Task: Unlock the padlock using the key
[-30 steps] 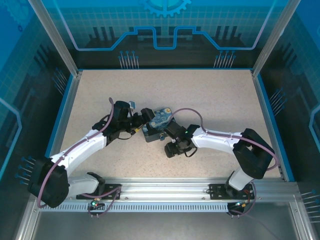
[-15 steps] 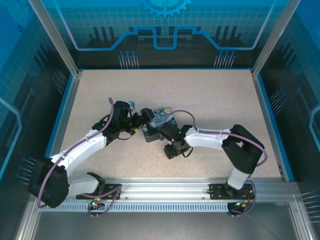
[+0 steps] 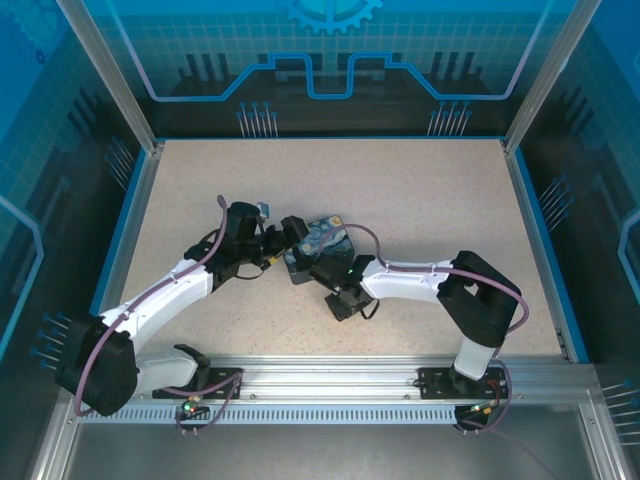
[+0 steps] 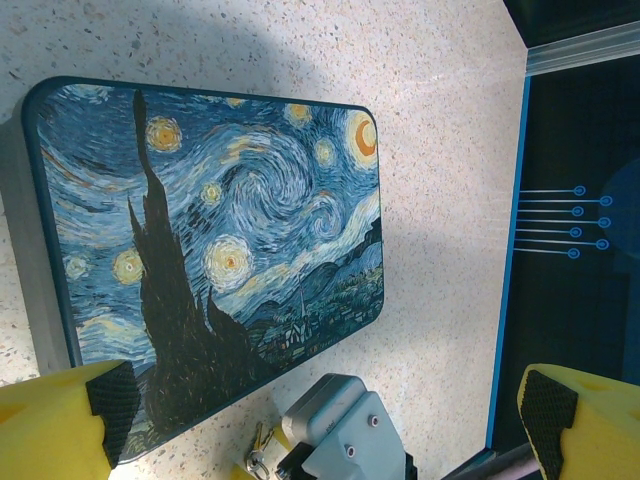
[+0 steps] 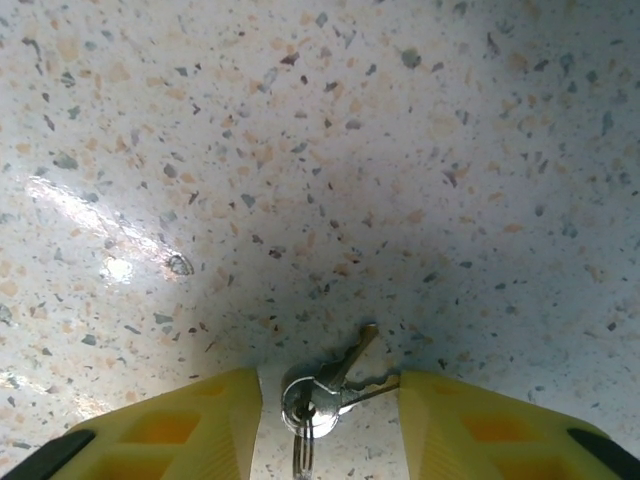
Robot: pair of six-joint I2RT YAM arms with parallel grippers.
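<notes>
Right wrist view looks straight down on the speckled counter (image 5: 320,150), where the key (image 5: 325,388), two small silvery keys joined on a ring, lies flat between the yellow fingers (image 5: 170,425) of the right claw (image 5: 330,405). The jaws stand partly apart, one on each side of the key. The tip of one key blade reaches the right-hand finger, while a thin strip of counter shows between the ring and the other finger, so the key is straddled and not pinched.

Left wrist view shows the left claw (image 4: 328,398) spread wide with nothing in it, its yellow fingers with black pads (image 4: 108,395) at the two lower corners. Between and beyond them lies a flat box (image 4: 210,240) with a swirling night-sky print, resting on the counter. A grey part of the right arm (image 4: 335,430) sits just past the box's near edge.

From the top external view, both arms reach in to the middle of the counter and meet at the box, the left claw at its left side and the right claw low at its near edge.
</notes>
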